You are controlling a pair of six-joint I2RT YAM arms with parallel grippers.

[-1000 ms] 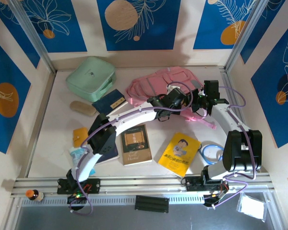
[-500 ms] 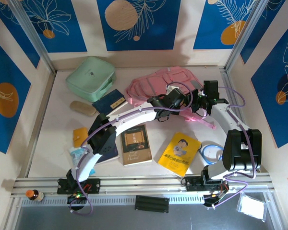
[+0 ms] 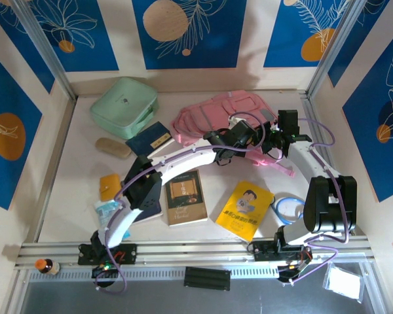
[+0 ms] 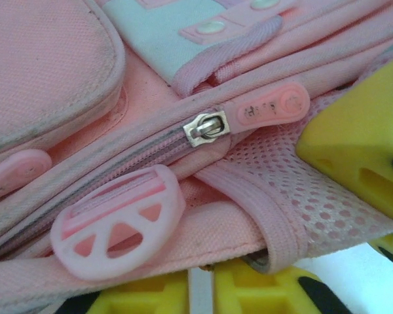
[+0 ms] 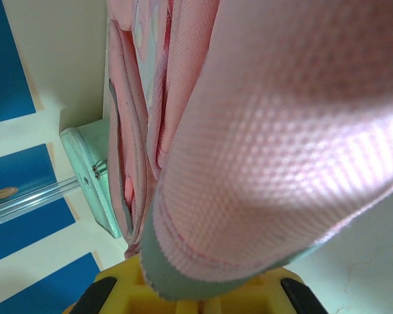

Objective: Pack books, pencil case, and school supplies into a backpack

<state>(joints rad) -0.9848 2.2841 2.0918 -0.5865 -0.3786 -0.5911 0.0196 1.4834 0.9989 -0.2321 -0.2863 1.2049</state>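
The pink backpack (image 3: 216, 111) lies at the back of the table. My left gripper (image 3: 249, 139) is at its near right edge. In the left wrist view its yellow fingers (image 4: 268, 291) are pinched almost together on the backpack's hem (image 4: 249, 232), just below a zip slider (image 4: 206, 126). My right gripper (image 3: 273, 145) is shut on a padded mesh part of the backpack (image 5: 275, 150). A brown book (image 3: 187, 196), a yellow book (image 3: 245, 209) and a navy book (image 3: 150, 137) lie on the table. The beige pencil case (image 3: 112, 147) lies at the left.
A mint-green square case (image 3: 124, 108) stands at the back left. A coiled blue cable lies by the right arm's base. An orange item (image 3: 109, 186) and a pale blue one (image 3: 105, 209) lie near the left arm, which covers another navy book (image 3: 149, 208).
The left arm has shifted slightly toward the backpack. The right arm and the things on the table have not moved.
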